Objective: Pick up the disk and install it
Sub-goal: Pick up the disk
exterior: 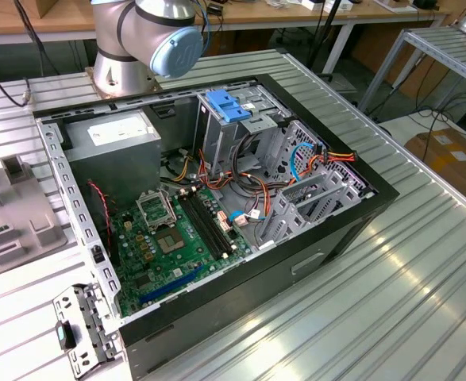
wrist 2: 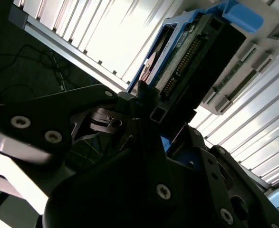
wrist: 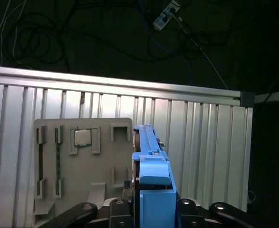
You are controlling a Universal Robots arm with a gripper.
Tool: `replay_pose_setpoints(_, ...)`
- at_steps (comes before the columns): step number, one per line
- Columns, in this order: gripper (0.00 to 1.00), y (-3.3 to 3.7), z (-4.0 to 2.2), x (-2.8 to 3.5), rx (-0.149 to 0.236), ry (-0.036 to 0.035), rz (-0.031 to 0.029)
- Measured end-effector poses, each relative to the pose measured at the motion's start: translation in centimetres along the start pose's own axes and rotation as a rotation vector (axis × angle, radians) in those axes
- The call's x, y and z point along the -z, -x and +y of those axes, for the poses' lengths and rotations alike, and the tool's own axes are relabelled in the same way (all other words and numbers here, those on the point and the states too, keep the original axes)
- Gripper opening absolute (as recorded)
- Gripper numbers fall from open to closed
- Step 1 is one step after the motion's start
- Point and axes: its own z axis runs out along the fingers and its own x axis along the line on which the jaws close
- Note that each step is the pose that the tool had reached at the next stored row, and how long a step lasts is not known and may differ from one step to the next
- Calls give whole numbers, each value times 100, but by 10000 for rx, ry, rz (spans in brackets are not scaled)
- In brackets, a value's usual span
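Near the grey tray (wrist: 82, 190), the disk (wrist: 151, 166) is pinched edge-on by the gripper (wrist: 151, 213).
Its long axis is directed straight out from the jaws.

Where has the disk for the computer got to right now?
In the first wrist view the disk shows edge-on, in its blue carrier, right beside the grey parts tray and over the ribbed metal table.

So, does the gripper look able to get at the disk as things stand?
Probably yes: in the first wrist view the gripper sits right at the disk, which stands on edge at the grey holder, with nothing between gripper and disk.
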Motion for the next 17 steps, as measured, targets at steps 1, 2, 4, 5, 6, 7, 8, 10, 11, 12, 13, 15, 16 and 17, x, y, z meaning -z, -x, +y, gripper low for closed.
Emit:
replay_pose_setpoints(1,36,2,0,13,0,1,-2)
replay_pose_setpoints(2,36,3,1,27,0,0,-4)
replay_pose_setpoints(4,36,6,2,51,0,1,-6)
replay_pose_setpoints(5,36,9,3,70,0,0,-7)
replay_pose_setpoints(6,36,10,3,80,0,0,-8)
replay_pose_setpoints(7,36,11,3,89,0,-1,-9)
replay_pose_setpoints(8,36,12,3,96,0,0,-9)
replay_pose_setpoints(10,36,15,4,121,0,0,-10)
replay_pose_setpoints(11,36,17,5,136,0,-1,-12)
replay_pose_setpoints(12,36,18,5,145,0,0,-13)
replay_pose_setpoints(13,36,19,6,152,0,0,-13)
replay_pose_setpoints(15,36,20,6,163,0,0,-14)
replay_pose_setpoints(16,36,21,6,168,0,0,-14)
replay_pose_setpoints(17,36,21,7,174,0,0,-14)
